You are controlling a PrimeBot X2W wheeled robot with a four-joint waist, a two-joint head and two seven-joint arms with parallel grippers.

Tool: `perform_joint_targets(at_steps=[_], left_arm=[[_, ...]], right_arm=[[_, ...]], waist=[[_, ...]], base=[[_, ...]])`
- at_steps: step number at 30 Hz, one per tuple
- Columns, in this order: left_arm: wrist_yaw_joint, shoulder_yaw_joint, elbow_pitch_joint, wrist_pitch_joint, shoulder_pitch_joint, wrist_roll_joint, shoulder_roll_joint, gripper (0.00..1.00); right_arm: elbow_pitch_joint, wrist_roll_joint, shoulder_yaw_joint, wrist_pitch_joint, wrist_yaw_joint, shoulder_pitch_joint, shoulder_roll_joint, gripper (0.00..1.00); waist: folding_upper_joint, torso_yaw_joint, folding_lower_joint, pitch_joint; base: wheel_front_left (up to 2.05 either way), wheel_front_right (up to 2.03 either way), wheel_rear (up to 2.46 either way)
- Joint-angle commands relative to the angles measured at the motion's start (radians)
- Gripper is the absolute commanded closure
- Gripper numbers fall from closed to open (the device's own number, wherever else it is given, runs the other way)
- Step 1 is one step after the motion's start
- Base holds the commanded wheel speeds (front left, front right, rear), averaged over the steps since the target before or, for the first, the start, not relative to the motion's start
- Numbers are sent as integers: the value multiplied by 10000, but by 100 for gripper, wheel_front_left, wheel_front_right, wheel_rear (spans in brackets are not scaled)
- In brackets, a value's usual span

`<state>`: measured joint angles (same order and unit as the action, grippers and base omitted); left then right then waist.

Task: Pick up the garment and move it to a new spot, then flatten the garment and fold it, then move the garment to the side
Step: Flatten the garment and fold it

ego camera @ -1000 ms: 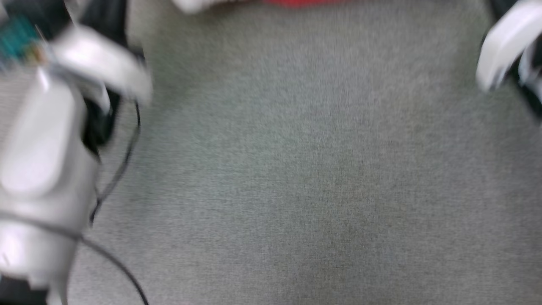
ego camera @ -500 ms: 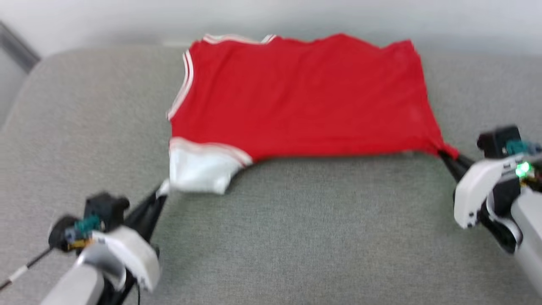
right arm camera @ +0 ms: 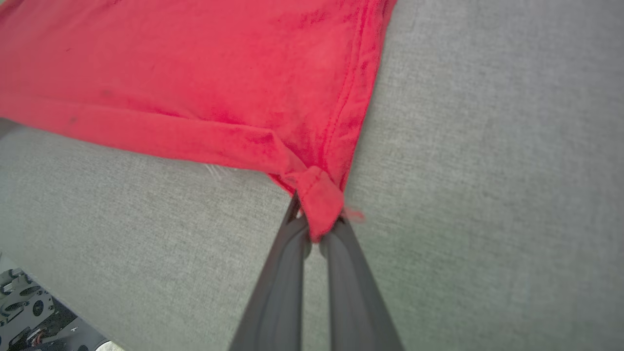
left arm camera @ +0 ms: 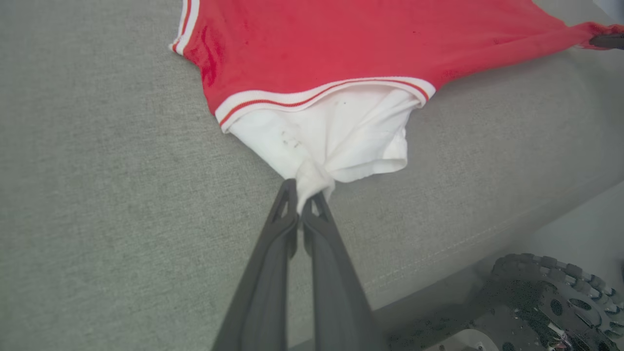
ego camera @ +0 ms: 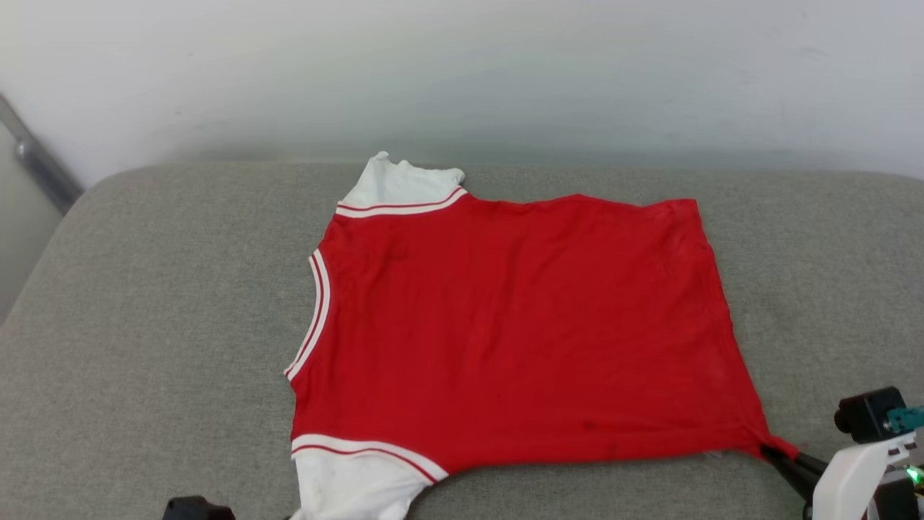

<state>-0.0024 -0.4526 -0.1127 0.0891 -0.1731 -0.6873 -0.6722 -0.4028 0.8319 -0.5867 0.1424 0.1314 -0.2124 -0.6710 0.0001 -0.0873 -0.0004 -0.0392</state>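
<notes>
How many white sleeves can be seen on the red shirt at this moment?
2. The far sleeve lies at the garment edge toward the wall; the near sleeve is pinched in the left claw. No others appear hidden.

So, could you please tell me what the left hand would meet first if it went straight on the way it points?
The left hand is shut on the jersey's white sleeve, so it would push into that sleeve first, then probably the red body beyond.
</notes>
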Motion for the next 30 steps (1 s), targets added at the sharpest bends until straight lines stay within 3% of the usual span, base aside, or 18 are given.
perform_joint_targets(at_steps=[1, 7, 12, 21, 30], left_arm=[[82, -11, -127, 90, -285, -96, -89, 100], [286, 19, -933, 408, -1142, -494, -397, 100], [388, 323, -1319, 80, -809, -379, -422, 100], [304, 989, -1594, -488, 699, -81, -468, 100], [-61, 873, -659, -330, 2842, 310, -194, 100]], right_arm=[[197, 71, 144, 116, -14, 331, -142, 100], [1562, -39, 976, 775, -13, 1719, -223, 100], [2430, -443, 1773, 1320, -13, 2190, -3, 100], [3915, -1104, 2946, 2391, -13, 1731, 238, 100], [3966, -1913, 3054, 3465, -11, 388, 573, 100]], waist=[[-1, 63, 4, 48], [-1, 237, 4, 31], [-1, 354, 4, -77], [-1, 459, 4, -835], [-1, 434, 4, -2222]], base=[[0, 0, 0], [0, 0, 0], [0, 0, 0], [0, 0, 0], [0, 0, 0]])
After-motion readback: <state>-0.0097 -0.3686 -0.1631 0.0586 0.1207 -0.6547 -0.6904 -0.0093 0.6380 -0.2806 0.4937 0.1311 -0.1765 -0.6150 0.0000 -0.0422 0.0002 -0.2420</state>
